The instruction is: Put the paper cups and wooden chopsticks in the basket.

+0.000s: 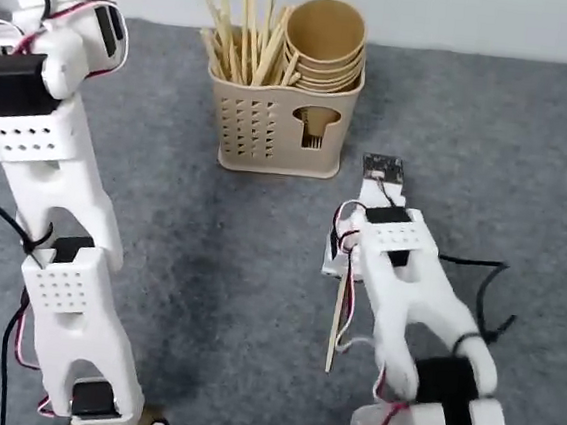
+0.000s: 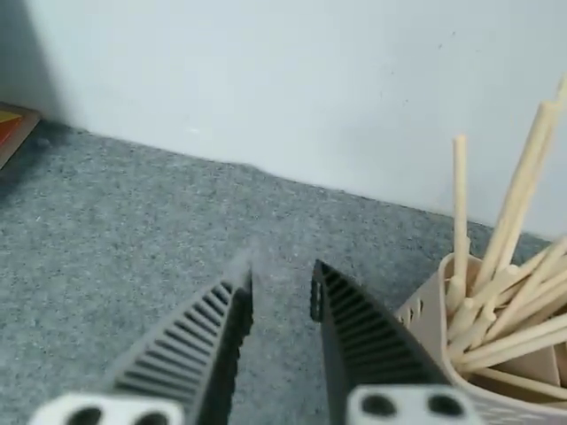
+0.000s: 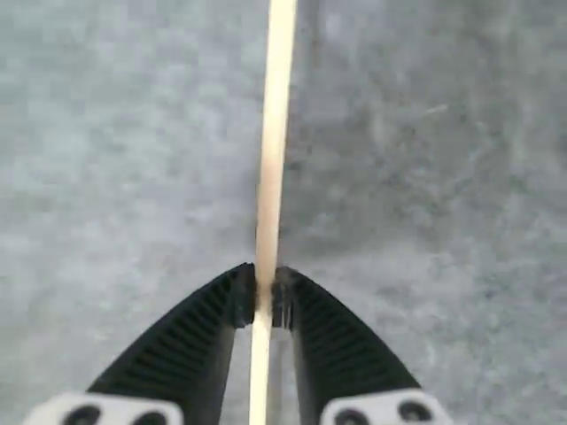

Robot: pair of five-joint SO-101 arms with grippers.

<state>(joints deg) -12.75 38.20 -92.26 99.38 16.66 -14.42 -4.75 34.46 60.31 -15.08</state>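
Note:
A beige slotted basket (image 1: 271, 131) stands at the back middle of the grey carpet. It holds several wooden chopsticks (image 1: 243, 28) on one side and a stack of paper cups (image 1: 326, 38) on the other. One more chopstick (image 1: 336, 323) lies on the carpet beside the right arm (image 1: 407, 285). My right gripper (image 3: 263, 297) is shut on this chopstick (image 3: 275, 133), which runs straight out between the fingertips. My left gripper (image 2: 282, 292) hangs open and empty above the carpet, to the left of the basket (image 2: 496, 390) with its chopsticks (image 2: 514, 266).
The left arm (image 1: 49, 140) stands tall along the left side. A pale wall (image 2: 310, 80) rises right behind the basket. Cables (image 1: 478, 281) trail beside the right arm. Bare carpet lies between the two arms in front of the basket.

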